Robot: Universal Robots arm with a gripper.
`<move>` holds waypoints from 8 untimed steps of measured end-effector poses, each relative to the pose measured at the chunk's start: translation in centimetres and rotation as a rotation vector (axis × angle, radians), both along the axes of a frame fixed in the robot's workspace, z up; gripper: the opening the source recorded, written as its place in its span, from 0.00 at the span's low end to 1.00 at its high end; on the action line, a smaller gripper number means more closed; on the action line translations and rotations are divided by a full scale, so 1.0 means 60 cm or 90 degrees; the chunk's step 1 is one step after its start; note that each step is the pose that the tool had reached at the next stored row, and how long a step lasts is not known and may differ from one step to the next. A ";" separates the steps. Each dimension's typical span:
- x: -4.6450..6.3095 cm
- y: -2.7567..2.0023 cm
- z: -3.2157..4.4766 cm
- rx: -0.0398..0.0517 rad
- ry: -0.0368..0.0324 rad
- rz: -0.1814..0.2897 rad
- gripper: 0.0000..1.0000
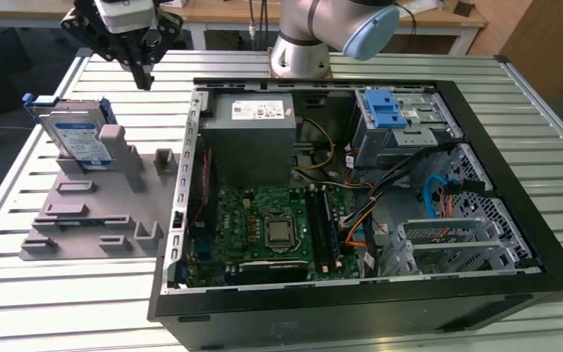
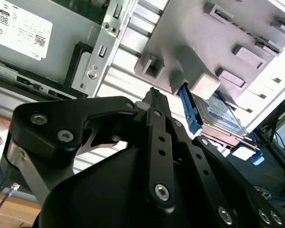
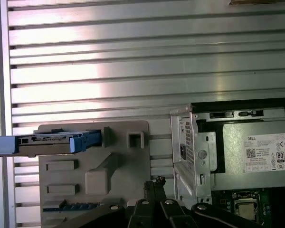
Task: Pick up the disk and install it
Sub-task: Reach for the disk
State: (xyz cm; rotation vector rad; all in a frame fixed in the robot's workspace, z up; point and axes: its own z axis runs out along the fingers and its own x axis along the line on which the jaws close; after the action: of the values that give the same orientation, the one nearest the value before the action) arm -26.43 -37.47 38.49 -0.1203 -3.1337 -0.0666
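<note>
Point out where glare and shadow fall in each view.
First wrist view: strong glare streaks the slatted table. Second wrist view: the black gripper reads dark against bright slats. Exterior view: even light on the disk, shadow inside the computer case.

An open computer case [image 1: 360,315] lies on the slatted table [image 1: 67,308] beside a grey holder [image 1: 86,220].

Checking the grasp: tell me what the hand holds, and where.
Nothing. The hand is empty; the hard drive stands untouched in its grey holder.
</note>
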 end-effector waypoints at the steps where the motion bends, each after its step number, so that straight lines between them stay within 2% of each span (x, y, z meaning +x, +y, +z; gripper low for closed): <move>1: -0.004 0.0012 -0.001 -0.0002 0.0010 0.000 0.11; 5: -0.020 0.0058 -0.003 -0.0006 0.0012 0.000 0.11; 8: -0.023 0.0070 -0.004 -0.0070 0.0010 0.000 0.11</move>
State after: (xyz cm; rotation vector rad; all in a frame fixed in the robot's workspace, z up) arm -27.80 -37.04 38.24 -0.1201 -3.1328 -0.0493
